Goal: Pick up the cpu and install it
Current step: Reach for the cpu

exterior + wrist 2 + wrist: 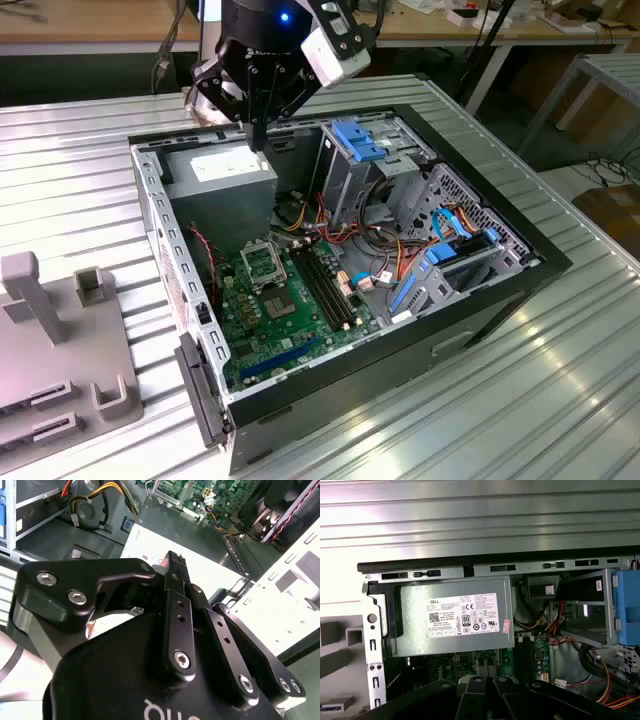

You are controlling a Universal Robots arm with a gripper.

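Note:
My gripper (258, 140) hangs over the open computer case, just above the grey power supply (222, 190) at the case's far end. In the second wrist view the black fingers (176, 562) come together at the tip over the supply's white label (210, 565), so the gripper is shut. I see nothing silver between them. The cpu is hidden from me. The square metal-framed socket (262, 262) lies on the green motherboard (290, 315), lower in the case than the gripper and toward the near side.
Long black memory slots (328, 290) run beside the socket. A blue-topped drive cage (360, 140) and loose cables (385, 265) crowd the exterior view's right half of the case. A grey fixture (60, 340) stands on the ribbed metal table (540, 400) at the exterior view's left.

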